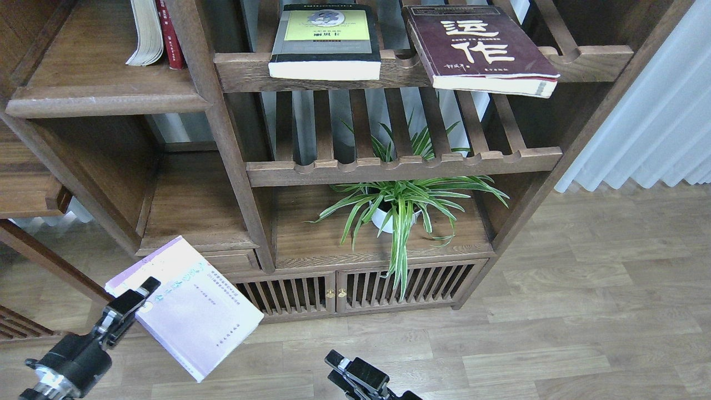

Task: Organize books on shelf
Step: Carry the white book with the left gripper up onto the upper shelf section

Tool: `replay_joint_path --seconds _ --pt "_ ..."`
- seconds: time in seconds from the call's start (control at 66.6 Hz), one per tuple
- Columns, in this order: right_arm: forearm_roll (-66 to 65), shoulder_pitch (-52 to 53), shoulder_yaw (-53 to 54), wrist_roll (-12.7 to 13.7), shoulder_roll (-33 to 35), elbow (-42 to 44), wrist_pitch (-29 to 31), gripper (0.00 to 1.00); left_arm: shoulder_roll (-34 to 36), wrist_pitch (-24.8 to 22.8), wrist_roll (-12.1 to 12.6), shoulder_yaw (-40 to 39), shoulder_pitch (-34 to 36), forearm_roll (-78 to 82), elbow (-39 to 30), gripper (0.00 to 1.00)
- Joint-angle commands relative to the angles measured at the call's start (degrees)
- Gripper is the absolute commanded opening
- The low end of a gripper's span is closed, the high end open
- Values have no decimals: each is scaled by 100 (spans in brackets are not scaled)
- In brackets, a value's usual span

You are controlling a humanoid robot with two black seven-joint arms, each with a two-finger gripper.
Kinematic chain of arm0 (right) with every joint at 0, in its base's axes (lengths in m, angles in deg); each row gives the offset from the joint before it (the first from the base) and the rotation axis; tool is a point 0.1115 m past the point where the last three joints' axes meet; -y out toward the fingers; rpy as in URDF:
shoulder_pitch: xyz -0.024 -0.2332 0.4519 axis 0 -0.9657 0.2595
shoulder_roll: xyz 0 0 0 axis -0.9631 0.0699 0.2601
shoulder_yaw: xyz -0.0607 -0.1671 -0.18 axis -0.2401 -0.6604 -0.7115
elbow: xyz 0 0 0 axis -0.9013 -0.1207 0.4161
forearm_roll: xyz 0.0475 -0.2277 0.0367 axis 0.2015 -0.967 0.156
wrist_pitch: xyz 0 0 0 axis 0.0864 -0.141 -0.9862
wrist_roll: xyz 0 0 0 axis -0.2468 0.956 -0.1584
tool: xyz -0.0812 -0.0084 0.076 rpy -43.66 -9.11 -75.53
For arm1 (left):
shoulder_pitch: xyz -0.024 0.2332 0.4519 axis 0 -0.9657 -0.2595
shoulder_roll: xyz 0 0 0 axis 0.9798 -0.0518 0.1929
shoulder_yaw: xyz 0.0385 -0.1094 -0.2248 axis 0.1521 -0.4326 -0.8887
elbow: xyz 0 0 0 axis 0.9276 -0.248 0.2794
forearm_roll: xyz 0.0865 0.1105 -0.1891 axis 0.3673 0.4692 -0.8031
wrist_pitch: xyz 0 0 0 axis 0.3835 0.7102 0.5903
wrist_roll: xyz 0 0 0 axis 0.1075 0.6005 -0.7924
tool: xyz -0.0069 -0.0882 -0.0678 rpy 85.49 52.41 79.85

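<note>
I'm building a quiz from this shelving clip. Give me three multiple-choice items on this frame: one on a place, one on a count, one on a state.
1. Where does the maroon book lie?
A. On the top slatted rack
B. On the floor
C. Beside the plant pot

2. How many books lie flat on the top slatted rack?
A. One
B. Two
C. Four

3. What is the state of the left tool?
A. Open and bare
B. Shut on the lavender-white book
C. Resting on the floor

Answers:
1. A, it lies flat on the rack, its corner jutting past the front rail.
2. B, the yellow-green-and-black book and the maroon book are the only ones lying there.
3. B, its fingers clamp the edge of the lavender-white book, which hangs tilted above the floor.
</note>
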State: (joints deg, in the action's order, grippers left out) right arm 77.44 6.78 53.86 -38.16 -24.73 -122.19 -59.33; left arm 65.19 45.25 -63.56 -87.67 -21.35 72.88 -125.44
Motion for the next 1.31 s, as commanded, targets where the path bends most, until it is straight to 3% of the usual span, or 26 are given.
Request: replay_joint_path --seconds 0.0,0.195,0.375,0.54,0.706,0.856,1.171,1.291 --pt "0 31 1 -1 -11 53 0 100 -305 0 15 -690 -11 1118 60 2" --pt "0 67 1 8 -55 79 0 100 -877 0 156 -1806 -186 2421 -237 2" --pt "0 119 1 -1 -55 123 0 100 -895 0 182 -2299 -397 2368 -915 2" --pt "0 198 1 -1 -81 273 0 100 -1088 0 454 -2818 -336 1912 -933 2" --pt "0 269 1 -1 -81 378 0 100 -1062 0 630 -2976 112 1068 -924 2" --pt "0 383 1 -1 -125 475 0 100 -1027 0 1043 -2985 683 663 -924 2" --pt "9 410 1 -1 -142 484 0 100 -640 0 1061 -3170 1510 576 -915 2" --pt "9 418 1 -1 -151 484 0 100 -140 0 1061 -3231 2142 250 -915 2"
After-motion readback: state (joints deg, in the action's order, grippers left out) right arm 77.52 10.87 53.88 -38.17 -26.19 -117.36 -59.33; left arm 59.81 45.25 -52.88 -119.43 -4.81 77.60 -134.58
